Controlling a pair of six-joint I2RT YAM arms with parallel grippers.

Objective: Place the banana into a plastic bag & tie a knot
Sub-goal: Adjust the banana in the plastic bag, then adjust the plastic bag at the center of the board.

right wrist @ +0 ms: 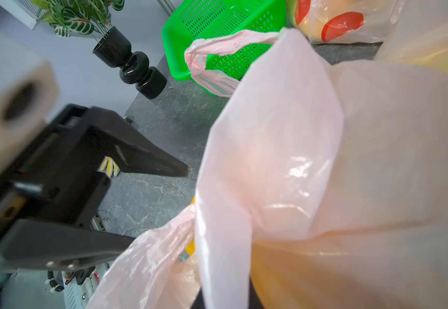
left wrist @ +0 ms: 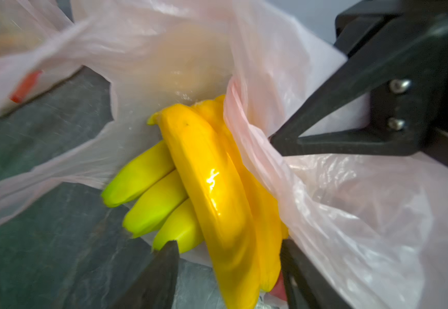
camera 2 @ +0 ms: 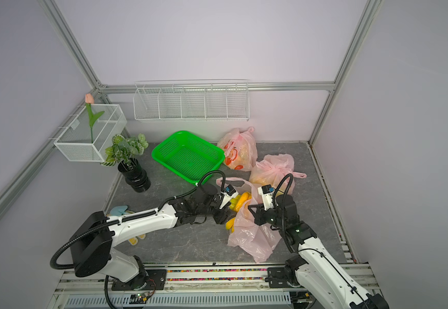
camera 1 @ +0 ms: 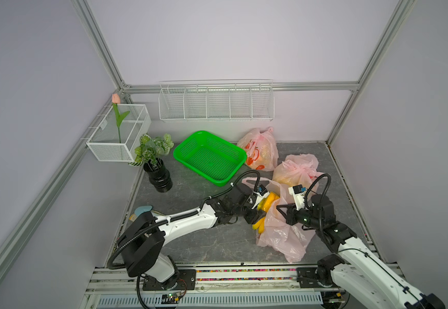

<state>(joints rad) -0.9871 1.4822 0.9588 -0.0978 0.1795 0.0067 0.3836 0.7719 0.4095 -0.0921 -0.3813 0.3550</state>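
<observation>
Working from my console, I take the green basket [camera 1: 209,157] as my marker. The pink plastic bag [camera 1: 281,235] lies crumpled on the dark tabletop past the basket's near right corner, toward the front rail. Its open mouth is turned back toward the basket. The banana [left wrist: 212,174] (a bunch really, several fruit joined) sits in that mouth, lying close to flat. Its long axis runs from the basket side toward the front rail. The end nearer the basket rests on the bag's inner film, and the end pointing away from the basket shows bare beside the bag's edge. The shorter, greenish fruit angle off sideways, away from the bag. The left gripper [left wrist: 228,242] straddles the bunch with its jaws spread, one finger on each side; I cannot tell whether either finger touches the fruit. The right gripper [left wrist: 272,139] is closed tight, pinching a gathered fold of the bag's rim. It sits just beside the banana, on the side away from the basket.
</observation>
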